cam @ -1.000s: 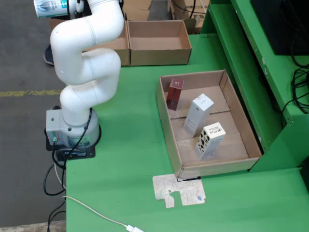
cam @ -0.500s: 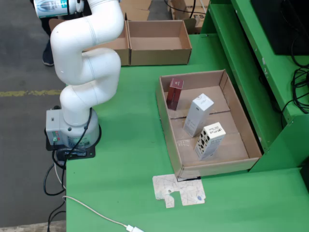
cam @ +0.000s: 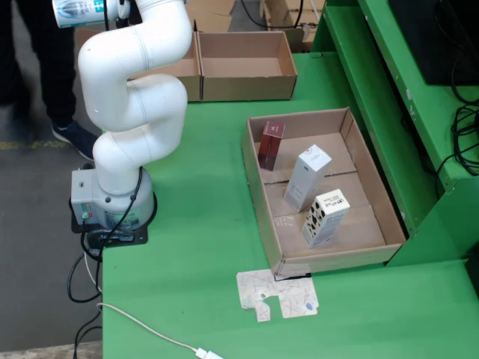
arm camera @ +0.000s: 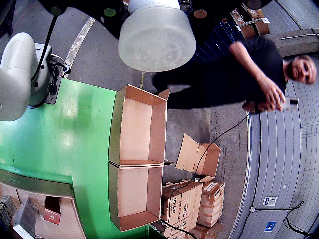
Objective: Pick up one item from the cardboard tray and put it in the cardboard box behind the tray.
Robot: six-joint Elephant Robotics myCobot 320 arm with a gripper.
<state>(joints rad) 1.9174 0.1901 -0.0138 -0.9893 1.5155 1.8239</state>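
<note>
3 boxes in tray, person behind boxes; gripper state unclear

I see the green table carrying cardboard tray, two cardboard boxes beneath my end effector, cardboard scrap, white cable.

Glossy white plastic shells the arm, smooth and catching light. The table wears flat matt green paint. Plain brown corrugated cardboard forms the tray and the boxes behind, dull and fibrous. Printed paper cartons look lightly satin.
</note>
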